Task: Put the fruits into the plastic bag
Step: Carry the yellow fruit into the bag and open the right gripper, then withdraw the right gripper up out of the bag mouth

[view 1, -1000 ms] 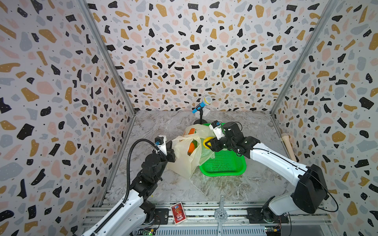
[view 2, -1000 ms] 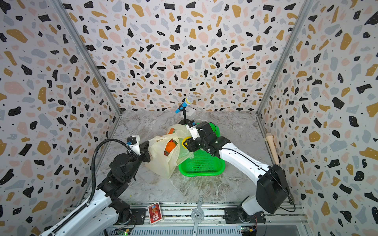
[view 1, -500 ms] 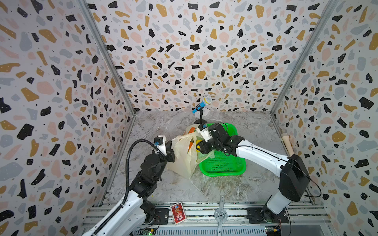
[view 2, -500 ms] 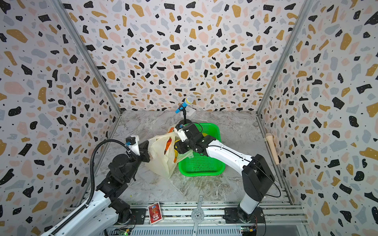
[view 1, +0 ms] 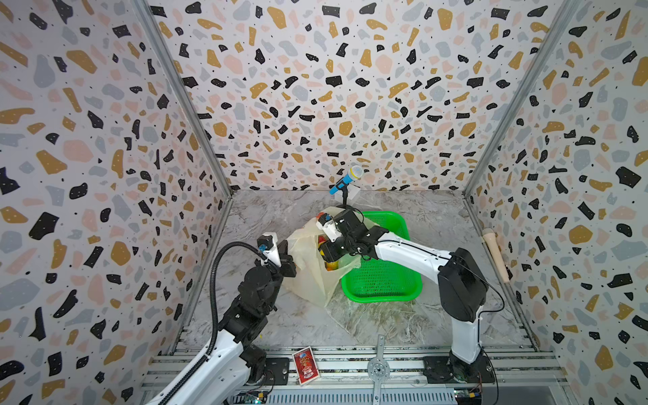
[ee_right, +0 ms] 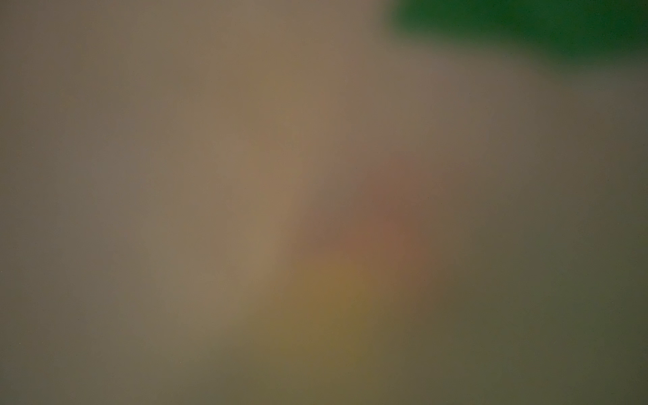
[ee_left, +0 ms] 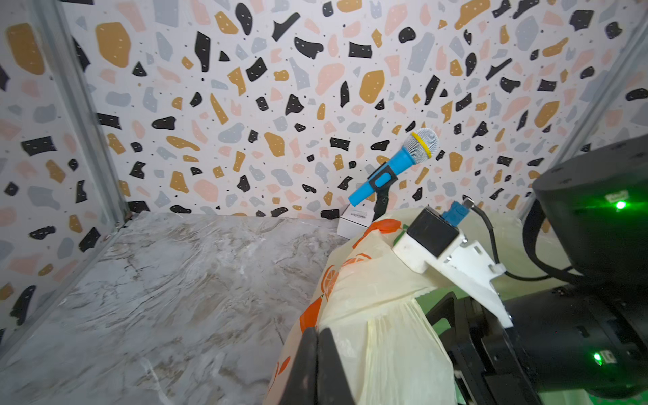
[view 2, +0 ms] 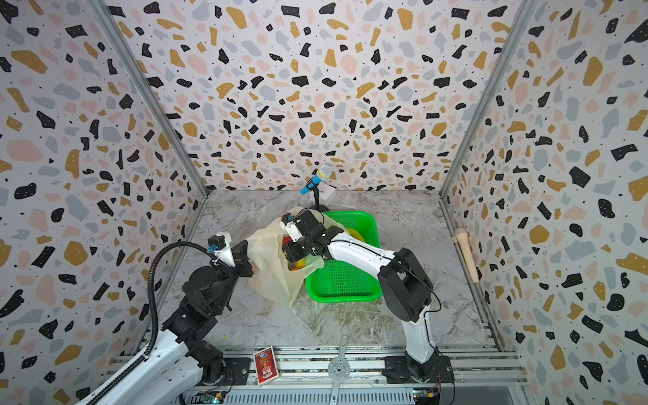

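The cream-yellow plastic bag (view 1: 308,270) (view 2: 270,273) stands at the table's middle with its mouth facing the green basket. My left gripper (view 1: 287,260) (ee_left: 317,333) is shut on the bag's near-left edge and holds it up. My right gripper (view 1: 329,253) (view 2: 292,250) reaches into the bag's mouth; its jaws show from above. Fruits show inside the bag below it: a yellow-orange one (view 1: 331,265) (view 2: 298,263) and a red one (view 2: 287,240). The right wrist view is a brown blur with green, red and yellow patches.
The green basket (view 1: 382,298) (view 2: 343,298) touches the bag's right side under my right arm. A blue toy microphone (view 1: 345,180) (ee_left: 396,168) on a stand and a white box (ee_left: 354,222) stand behind. A wooden handle (view 1: 494,252) lies by the right wall.
My right gripper has swung left from over the basket's rim, with a yellow fruit, into the bag's mouth. The left gripper has kept its hold on the bag.
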Robot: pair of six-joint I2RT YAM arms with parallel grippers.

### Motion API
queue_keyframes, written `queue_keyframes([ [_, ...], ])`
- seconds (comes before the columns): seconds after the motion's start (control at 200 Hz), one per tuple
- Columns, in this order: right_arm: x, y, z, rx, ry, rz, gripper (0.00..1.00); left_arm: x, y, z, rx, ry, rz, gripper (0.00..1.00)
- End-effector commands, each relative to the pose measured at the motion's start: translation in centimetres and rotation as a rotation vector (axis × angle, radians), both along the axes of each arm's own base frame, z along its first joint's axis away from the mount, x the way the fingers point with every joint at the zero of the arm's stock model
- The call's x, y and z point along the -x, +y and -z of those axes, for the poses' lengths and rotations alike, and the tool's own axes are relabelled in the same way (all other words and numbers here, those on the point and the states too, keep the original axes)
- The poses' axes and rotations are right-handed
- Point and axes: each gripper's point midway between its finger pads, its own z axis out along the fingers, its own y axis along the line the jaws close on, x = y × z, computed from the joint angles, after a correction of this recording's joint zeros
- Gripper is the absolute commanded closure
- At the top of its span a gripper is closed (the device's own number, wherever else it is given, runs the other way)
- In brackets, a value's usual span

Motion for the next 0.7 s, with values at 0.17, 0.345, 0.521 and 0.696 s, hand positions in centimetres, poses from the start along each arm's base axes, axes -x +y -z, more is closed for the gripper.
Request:
queue_keyframes([
  [0.17, -0.9, -1.8, -5.1, -0.044, -0.043, 0.040, 0.12, 0.8, 6.4, 0.7, 0.008, 0.028, -0.359, 1.00],
  [0.345, -2.3, -5.6, -8.4, -0.107, -0.057, 0.097, 0.11, 0.5, 5.8, 1.1, 0.016, 0.043, -0.333, 1.00],
  [0.521, -2.7, -9.5, -11.5, -0.213, -0.050, 0.105, 0.11, 0.2, 2.5, 0.1, 0.022, -0.006, -0.132, 1.00],
  [0.696, 1.2, -10.1, -14.4, -0.386, 0.009, -0.073, 0.11, 0.1, 0.8, -0.3, 0.026, -0.020, -0.040, 1.00],
])
